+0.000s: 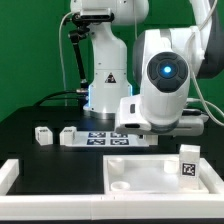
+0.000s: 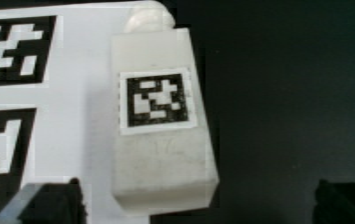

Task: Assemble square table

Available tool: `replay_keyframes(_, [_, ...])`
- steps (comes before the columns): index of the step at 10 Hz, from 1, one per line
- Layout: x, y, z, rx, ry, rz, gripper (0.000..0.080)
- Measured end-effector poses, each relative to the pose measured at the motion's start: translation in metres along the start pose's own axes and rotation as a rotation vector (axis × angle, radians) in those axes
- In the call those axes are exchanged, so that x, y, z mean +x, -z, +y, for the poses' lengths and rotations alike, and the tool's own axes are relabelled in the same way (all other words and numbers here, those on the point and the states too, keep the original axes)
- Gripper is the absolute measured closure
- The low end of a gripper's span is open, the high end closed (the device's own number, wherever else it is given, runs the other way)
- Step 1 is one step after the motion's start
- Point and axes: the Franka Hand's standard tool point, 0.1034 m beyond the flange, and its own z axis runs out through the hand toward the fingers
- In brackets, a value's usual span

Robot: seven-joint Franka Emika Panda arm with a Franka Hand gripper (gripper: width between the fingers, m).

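Note:
In the wrist view a short white table leg with a black-white tag lies on the dark table, right beside the edge of the marker board. My gripper is open just above it, and the leg's near end lies between the two dark fingertips. In the exterior view the arm's bulky wrist hides most of the gripper and part of this leg. The white square tabletop lies at the front right, with one tagged leg standing on it. Two more small legs lie at the left.
The marker board lies in the middle, under and beside the arm. A long white L-shaped rail runs along the front left and front edge. The robot base stands behind, before a green backdrop.

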Motion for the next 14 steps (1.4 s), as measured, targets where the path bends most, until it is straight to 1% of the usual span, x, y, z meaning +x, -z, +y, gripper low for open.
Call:
replay_keyframes(1, [0.000, -0.001, 0.000, 0.000, 0.000, -0.001, 0.0150])
replay_keyframes(2, [-0.007, -0.010, -0.002, -0.003, -0.004, -0.018, 0.0150])
replay_keyframes(3, [-0.015, -0.024, -0.003, -0.007, -0.004, -0.047, 0.0150])
replay_keyframes(4, [-0.020, -0.033, -0.001, -0.011, -0.006, -0.065, 0.0150])
replay_keyframes(5, [-0.021, -0.036, -0.001, -0.021, -0.008, -0.067, 0.0150])
replay_keyframes(6, [-0.021, -0.036, -0.001, -0.019, -0.009, -0.067, 0.0150])
replay_keyframes(8, [-0.021, -0.036, 0.000, -0.017, -0.011, -0.067, 0.0417])
replay_keyframes(9, [-0.021, -0.036, 0.000, -0.017, -0.012, -0.067, 0.0519])
replay_keyframes(14, [-0.020, -0.035, 0.002, -0.014, -0.015, -0.068, 0.0518])
